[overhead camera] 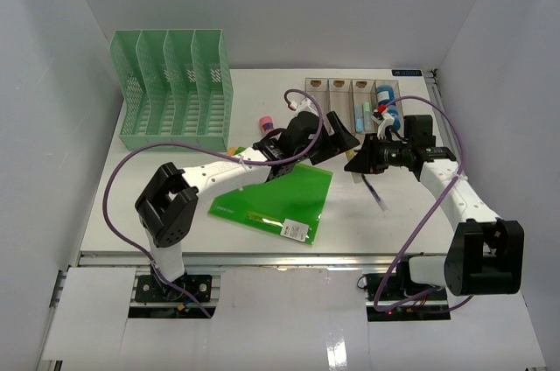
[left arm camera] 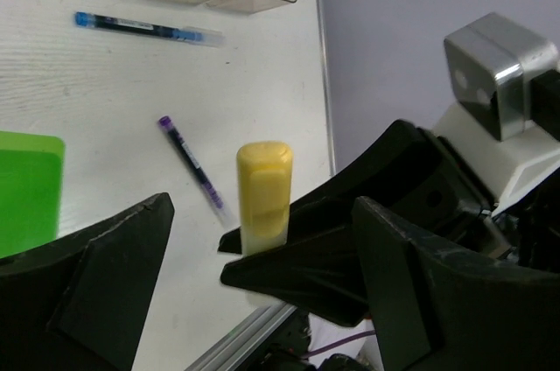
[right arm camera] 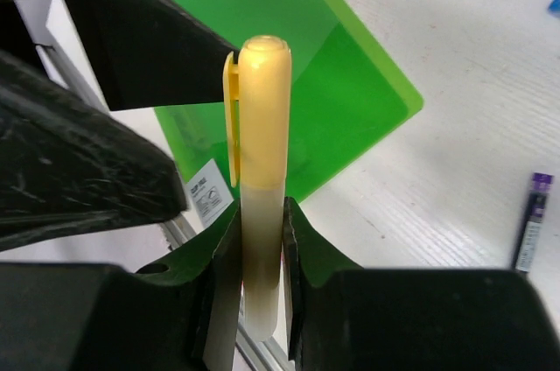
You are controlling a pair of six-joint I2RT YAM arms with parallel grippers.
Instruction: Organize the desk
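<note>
A yellow-capped highlighter (right arm camera: 262,143) stands upright between the fingers of my right gripper (right arm camera: 261,248), which is shut on its pale barrel. My left gripper (left arm camera: 262,213) is open, one finger on each side of the highlighter (left arm camera: 263,196) and neither touching it. Both grippers meet above the white desk (overhead camera: 131,205) near its middle, the left gripper (overhead camera: 337,139) just left of the right gripper (overhead camera: 359,161). In the top view the grippers partly hide the highlighter.
A green folder (overhead camera: 280,200) lies flat under the left arm. A green file rack (overhead camera: 175,91) stands back left and a clear compartment tray (overhead camera: 350,95) back centre. A purple pen (left arm camera: 188,161), a blue pen (left arm camera: 144,27) and a pink item (overhead camera: 262,122) lie loose.
</note>
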